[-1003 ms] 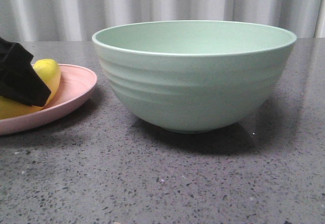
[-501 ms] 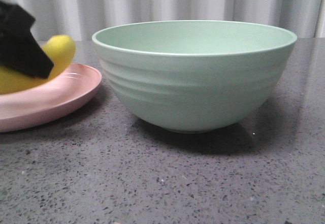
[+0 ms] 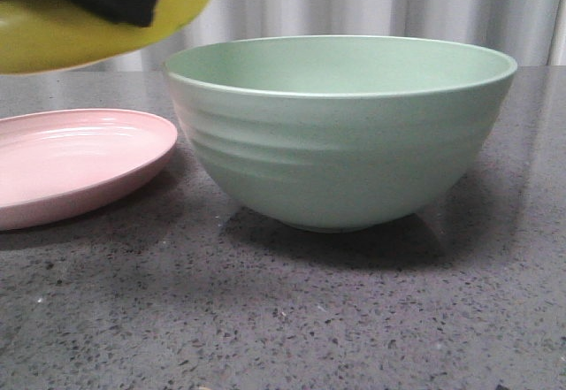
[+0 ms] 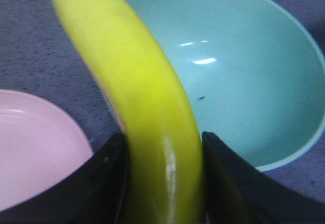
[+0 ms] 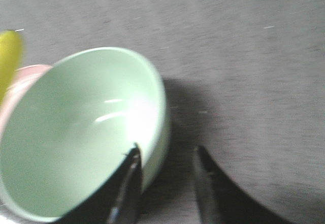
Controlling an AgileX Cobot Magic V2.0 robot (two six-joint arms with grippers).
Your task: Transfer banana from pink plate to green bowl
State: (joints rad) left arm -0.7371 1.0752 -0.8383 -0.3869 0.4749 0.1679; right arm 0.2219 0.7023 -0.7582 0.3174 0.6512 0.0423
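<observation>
Above the bare pink plate (image 3: 80, 164), left pincer (image 4: 162, 178) grips banana (image 4: 137, 97); green bowl (image 3: 340, 133) holds nothing.

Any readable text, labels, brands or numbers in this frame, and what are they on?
None: no view shows any writing.
The banana, held in the left hand, carries no sticker.
The pink plate and green bowl are plain.
The small dark mark inside the bowl is a speck, not a character.
</observation>
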